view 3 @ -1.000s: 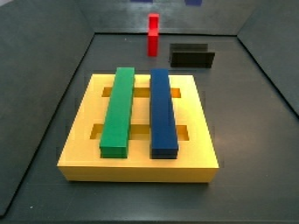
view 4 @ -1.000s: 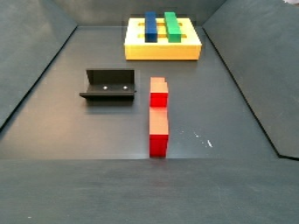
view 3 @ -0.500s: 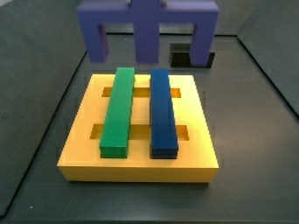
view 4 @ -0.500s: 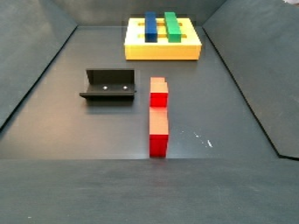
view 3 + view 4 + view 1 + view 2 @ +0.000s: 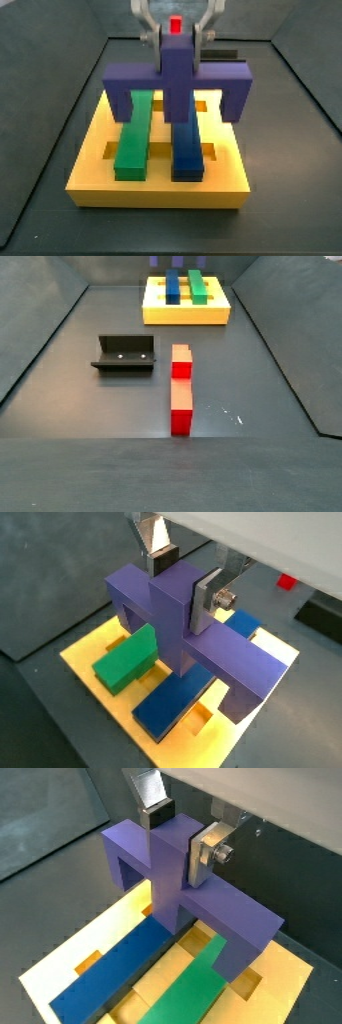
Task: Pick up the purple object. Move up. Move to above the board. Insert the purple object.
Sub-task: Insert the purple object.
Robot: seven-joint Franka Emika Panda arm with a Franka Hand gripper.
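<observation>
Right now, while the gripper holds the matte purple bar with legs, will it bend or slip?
Probably stiff: the matte purple bar keeps straight edges in the gripper. Slipping seems unlikely; the pads press flat faces of its middle block above the yellow slotted board.

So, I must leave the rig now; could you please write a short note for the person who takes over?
Pincer: shut on the purple object, gripping its raised middle block.
Purple object: in the air above the board, crossing over the green bar and the blue bar, which lie in the board's slots.
Done: pick up, lift, move above the board.
Left: lower and insert the purple object, then open the pincer.
</observation>
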